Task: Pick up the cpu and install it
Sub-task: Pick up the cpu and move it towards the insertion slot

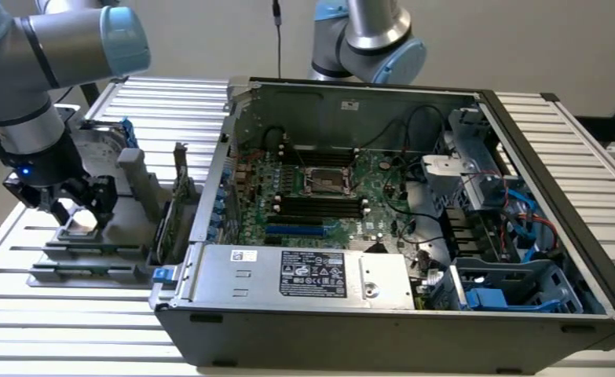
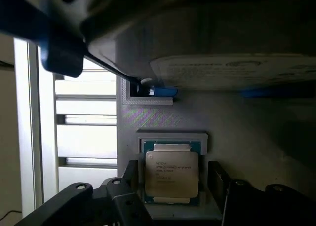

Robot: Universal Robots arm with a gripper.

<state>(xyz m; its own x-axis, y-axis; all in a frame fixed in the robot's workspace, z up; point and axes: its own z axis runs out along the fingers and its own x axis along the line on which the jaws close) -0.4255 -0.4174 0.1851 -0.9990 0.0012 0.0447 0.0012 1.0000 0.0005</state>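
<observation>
The cpu (image 2: 171, 171), a small square chip with a dull silver top and printed text, lies flat in a recess of the grey holder (image 2: 247, 132). My gripper (image 2: 174, 179) is open and lowered over it, one dark finger (image 2: 130, 172) on each side of the chip, with small gaps showing. In the exterior view the gripper (image 1: 75, 210) hangs at the left over the holder (image 1: 87, 259), and the cpu (image 1: 78, 225) shows pale between the fingers. The bare cpu socket (image 1: 326, 182) sits in the middle of the motherboard inside the open computer case (image 1: 391, 322).
A silver hard drive (image 2: 237, 70) with blue brackets rests on the holder just beyond the cpu. An expansion card stands upright between holder and case. The case wall (image 1: 223, 157) rises beside it. A second arm (image 1: 370, 39) stands behind the case.
</observation>
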